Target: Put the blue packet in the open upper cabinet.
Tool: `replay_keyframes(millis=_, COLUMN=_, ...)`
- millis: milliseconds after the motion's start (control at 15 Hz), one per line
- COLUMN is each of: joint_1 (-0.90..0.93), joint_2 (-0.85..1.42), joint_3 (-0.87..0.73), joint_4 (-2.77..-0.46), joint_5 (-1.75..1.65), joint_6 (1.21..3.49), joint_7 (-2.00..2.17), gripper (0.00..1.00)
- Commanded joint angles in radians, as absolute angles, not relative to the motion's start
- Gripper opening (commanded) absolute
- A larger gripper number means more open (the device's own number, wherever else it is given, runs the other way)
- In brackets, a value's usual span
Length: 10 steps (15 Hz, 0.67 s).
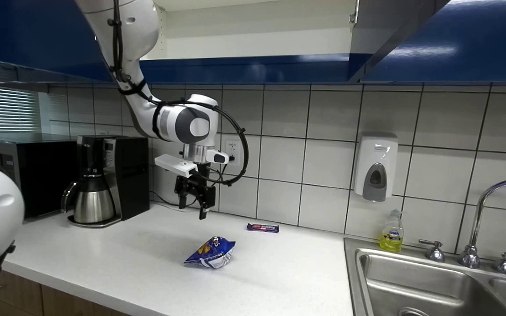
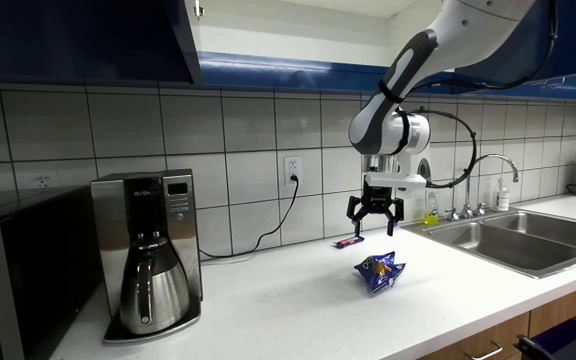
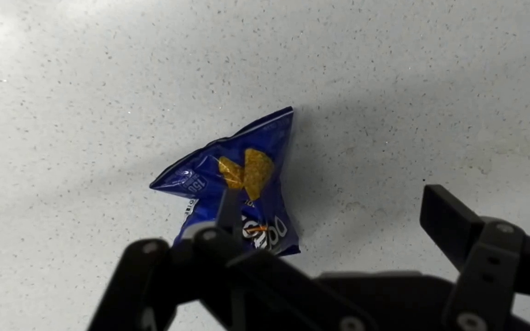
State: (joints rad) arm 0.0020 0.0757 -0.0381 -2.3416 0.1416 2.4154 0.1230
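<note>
Blue and crinkled, one packet lies on the countertop between its front and back edges; one dark bar lies nearer the back edge. One gripper hangs above, two fingers spread; higher is one open upper cabinet.

A tiled wall (pale, dark-lined) backs a speckled white counter

White arm slanting down, black tool pointing downward, fingers spread apart
</note>
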Motion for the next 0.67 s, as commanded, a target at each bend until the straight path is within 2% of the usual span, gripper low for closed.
replay_keyframes(millis=0, joint_1=-0.006, joint_2=0.142, joint_3=-0.04, joint_4=-2.283, joint_5=0.117, joint_6=2.429, joint_7=0.177, gripper=1.0)
replay_keyframes(millis=600, joint_1=0.005, joint_2=0.275, joint_3=-0.069, joint_4=-2.217, joint_5=0.075, joint_6=2.436, joint_7=0.268, gripper=1.0)
